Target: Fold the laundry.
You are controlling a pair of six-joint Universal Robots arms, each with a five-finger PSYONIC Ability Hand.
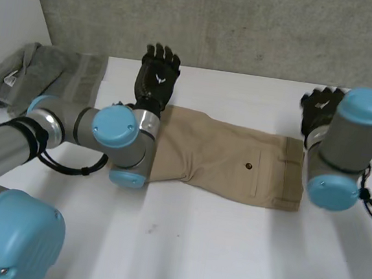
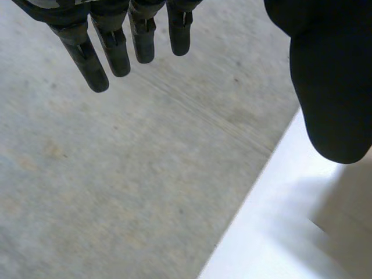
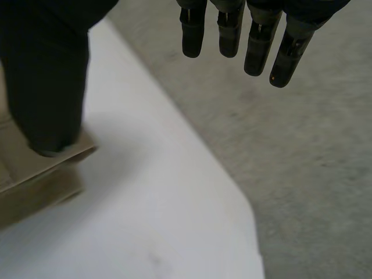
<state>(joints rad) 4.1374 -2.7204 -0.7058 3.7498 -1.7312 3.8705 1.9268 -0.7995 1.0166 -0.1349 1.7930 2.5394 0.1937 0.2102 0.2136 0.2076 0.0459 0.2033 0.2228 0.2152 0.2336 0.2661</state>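
Khaki trousers (image 1: 224, 162) lie flat across the middle of the white table (image 1: 225, 256). At their 10 o'clock the left hand (image 1: 158, 73) has straight fingers and holds nothing. At 2 o'clock the right hand (image 1: 319, 106) is likewise spread and empty. Grey cloth (image 1: 42, 74) lies farther out at 10 o'clock.

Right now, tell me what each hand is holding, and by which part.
Nothing is held. The left hand and the right hand are both open. The trousers lie loose on the table.
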